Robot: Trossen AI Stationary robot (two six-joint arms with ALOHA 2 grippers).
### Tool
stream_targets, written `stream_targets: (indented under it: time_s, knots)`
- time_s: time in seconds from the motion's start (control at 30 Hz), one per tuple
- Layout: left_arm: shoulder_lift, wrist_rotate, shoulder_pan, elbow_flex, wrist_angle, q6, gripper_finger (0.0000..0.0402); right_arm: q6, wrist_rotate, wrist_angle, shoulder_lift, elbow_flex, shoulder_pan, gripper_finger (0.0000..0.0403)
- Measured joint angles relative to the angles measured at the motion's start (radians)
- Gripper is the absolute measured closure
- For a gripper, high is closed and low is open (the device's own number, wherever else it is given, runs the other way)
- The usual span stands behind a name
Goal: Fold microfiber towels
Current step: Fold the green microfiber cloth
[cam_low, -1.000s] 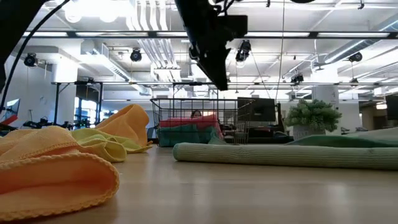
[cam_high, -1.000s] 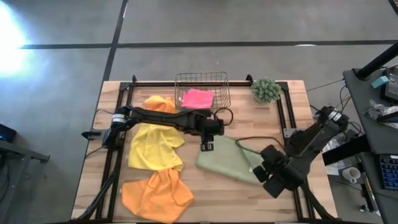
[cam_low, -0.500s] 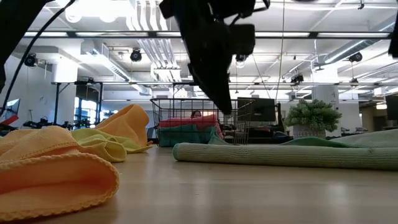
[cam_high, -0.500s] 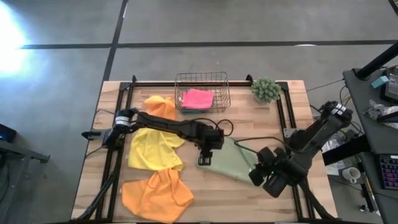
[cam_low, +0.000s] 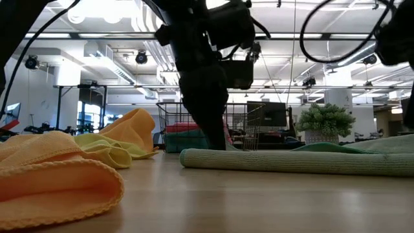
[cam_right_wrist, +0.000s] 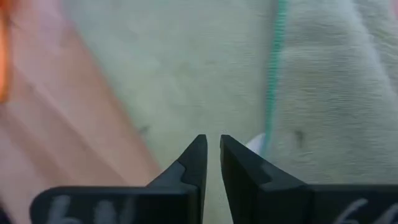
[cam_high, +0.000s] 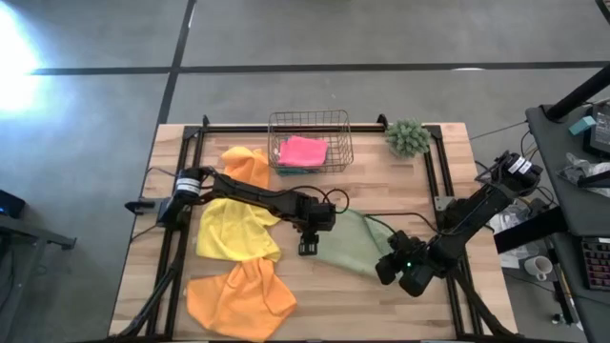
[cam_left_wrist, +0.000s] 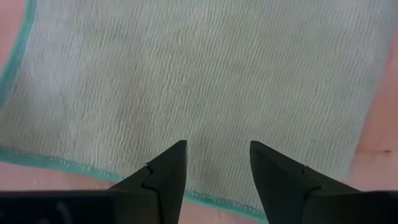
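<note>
The left gripper [cam_high: 307,247] is poised with fingers apart above the near-left edge of the olive green towel [cam_high: 351,246], which lies at mid-table. The cloth can be judged soft, light and limp (likely to sag), so it is best pinched at a hemmed corner. At its right edge the right gripper [cam_high: 390,268] is nearly closed; whether cloth is pinched cannot be told.

Olive towel [cam_high: 351,245] flat mid-table; yellow [cam_high: 233,226], two orange [cam_high: 238,297] crumpled; pink [cam_high: 302,151] in basket
</note>
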Motion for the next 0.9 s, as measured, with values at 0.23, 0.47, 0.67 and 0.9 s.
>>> stream_targets:
  time_s: [0.23,0.47,0.67,0.9]
  knots:
    - [0.0,0.001,0.0,-0.015,0.018,0.0,0.0242,0.021,-0.061,0.035,0.008,-0.052,-0.034,0.0381]
    - [0.0,0.001,0.0,-0.053,0.03,0.002,0.0242,0.049,-0.092,-0.011,0.008,-0.075,-0.065,0.0385]
    - [-0.005,0.002,-0.001,-0.077,0.039,0.007,0.0242,0.075,-0.106,-0.12,-0.002,-0.073,-0.098,0.0385]
    - [-0.006,0.003,-0.001,-0.087,0.051,0.008,0.0242,0.105,-0.086,-0.28,-0.082,-0.072,-0.133,0.0385]
